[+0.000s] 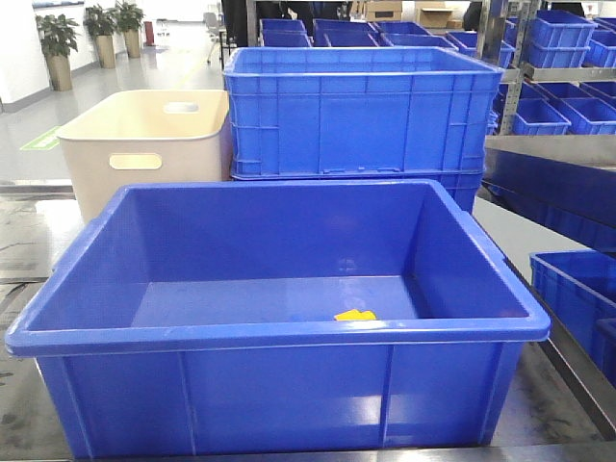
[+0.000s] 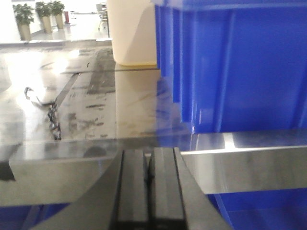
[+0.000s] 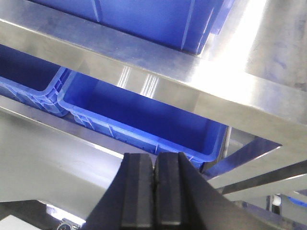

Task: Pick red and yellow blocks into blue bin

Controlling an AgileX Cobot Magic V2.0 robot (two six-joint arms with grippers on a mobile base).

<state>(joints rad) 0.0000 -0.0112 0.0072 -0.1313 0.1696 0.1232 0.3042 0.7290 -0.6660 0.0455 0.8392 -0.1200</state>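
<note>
The blue bin (image 1: 279, 337) fills the front of the exterior view, its thick rim facing me. A yellow block (image 1: 355, 316) lies on the bin's floor close to the near wall, partly hidden by the rim. The red block is out of view. Neither gripper shows in the exterior view. My left gripper (image 2: 149, 158) is shut with nothing between its pads, well above the table top. My right gripper (image 3: 154, 163) is also shut and empty, and its view looks under the steel table frame.
Behind the bin stand a cream tub (image 1: 144, 144) with oval handle holes and a ribbed blue crate (image 1: 361, 111). A blue plastic wall (image 2: 240, 67) fills the right of the left wrist view. More blue crates (image 3: 144, 115) sit on a lower shelf under the table.
</note>
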